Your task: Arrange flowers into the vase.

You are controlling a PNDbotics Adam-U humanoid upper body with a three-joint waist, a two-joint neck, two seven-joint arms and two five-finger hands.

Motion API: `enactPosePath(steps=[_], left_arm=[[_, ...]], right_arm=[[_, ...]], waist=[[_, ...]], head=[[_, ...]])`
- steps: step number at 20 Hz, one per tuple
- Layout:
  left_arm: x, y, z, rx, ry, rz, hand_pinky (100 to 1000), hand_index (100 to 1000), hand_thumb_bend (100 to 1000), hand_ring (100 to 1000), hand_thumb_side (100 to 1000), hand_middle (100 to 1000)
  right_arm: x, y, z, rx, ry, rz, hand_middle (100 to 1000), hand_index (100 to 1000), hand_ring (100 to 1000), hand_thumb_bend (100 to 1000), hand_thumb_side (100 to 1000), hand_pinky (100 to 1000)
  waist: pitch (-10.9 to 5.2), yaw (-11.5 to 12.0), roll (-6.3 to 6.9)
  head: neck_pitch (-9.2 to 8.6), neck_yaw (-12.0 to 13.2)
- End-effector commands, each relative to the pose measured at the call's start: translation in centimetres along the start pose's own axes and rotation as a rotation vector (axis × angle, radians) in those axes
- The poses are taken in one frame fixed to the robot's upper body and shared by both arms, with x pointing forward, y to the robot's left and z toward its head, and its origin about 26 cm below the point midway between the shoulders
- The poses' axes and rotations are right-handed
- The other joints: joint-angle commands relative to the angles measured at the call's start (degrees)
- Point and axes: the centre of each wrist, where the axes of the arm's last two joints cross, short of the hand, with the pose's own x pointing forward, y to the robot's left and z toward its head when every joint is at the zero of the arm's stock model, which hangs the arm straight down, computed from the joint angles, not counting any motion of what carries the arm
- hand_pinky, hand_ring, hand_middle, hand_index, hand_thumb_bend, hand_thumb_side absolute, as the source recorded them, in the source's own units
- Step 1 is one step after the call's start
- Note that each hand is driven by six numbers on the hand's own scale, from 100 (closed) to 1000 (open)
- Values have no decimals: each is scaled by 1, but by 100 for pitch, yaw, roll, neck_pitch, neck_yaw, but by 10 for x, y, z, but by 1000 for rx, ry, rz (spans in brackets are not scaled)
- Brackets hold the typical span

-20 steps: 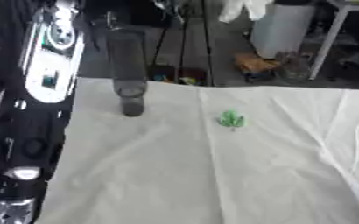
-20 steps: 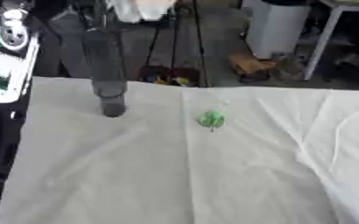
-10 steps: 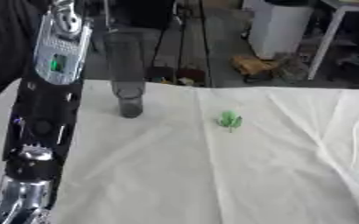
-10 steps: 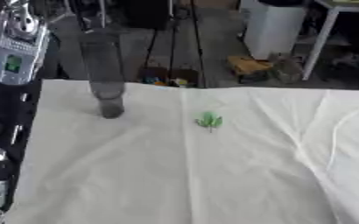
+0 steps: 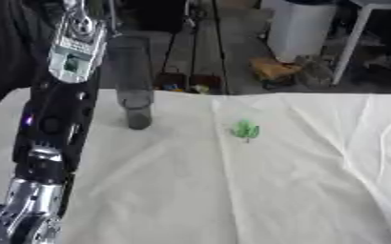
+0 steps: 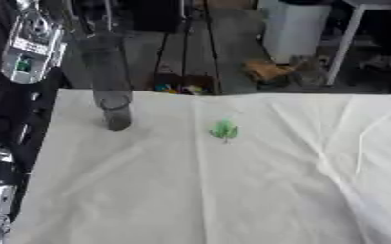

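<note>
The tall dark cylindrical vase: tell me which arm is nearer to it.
Left. The robot's left arm rises along the view's left side, right beside the tall dark cylindrical vase. The right arm shows in neither view.

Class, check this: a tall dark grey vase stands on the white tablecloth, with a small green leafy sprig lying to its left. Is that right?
Not quite. The small green leafy sprig lies to the right of the tall dark grey vase, not its left, as the left eye view shows; both are on the white tablecloth.

A wrinkled white cloth (image 5: 257, 190) covers the surface. A tall grey vase (image 5: 133, 81) stands upright near its far left corner. A small green sprig (image 5: 245, 129) lies near the far edge's middle, well apart from the vase.
</note>
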Motion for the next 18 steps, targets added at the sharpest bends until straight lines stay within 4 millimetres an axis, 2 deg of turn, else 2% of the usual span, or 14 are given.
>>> enactPosePath(steps=[1,7,13,18], left_arm=[[11,10,-16,31,-44,1,100,200,100,100,717,100],[4,10,-15,63,-34,2,100,201,100,100,721,100],[-13,6,-8,131,-14,68,100,203,100,100,727,100],[-18,5,-6,158,-25,125,100,207,100,100,729,100]], right_arm=[[10,-9,-6,6,-23,34,845,997,1000,100,874,881],[11,-10,-6,8,-23,35,845,997,1000,100,874,881],[12,-9,-8,10,-29,32,845,997,1000,100,874,881],[12,-8,-9,11,-31,32,845,997,1000,100,873,881]], waist=[[-59,-16,-2],[-48,-51,19],[-22,-157,22],[-4,-231,11]], head=[[-36,2],[-45,13],[-93,9],[-112,19]])
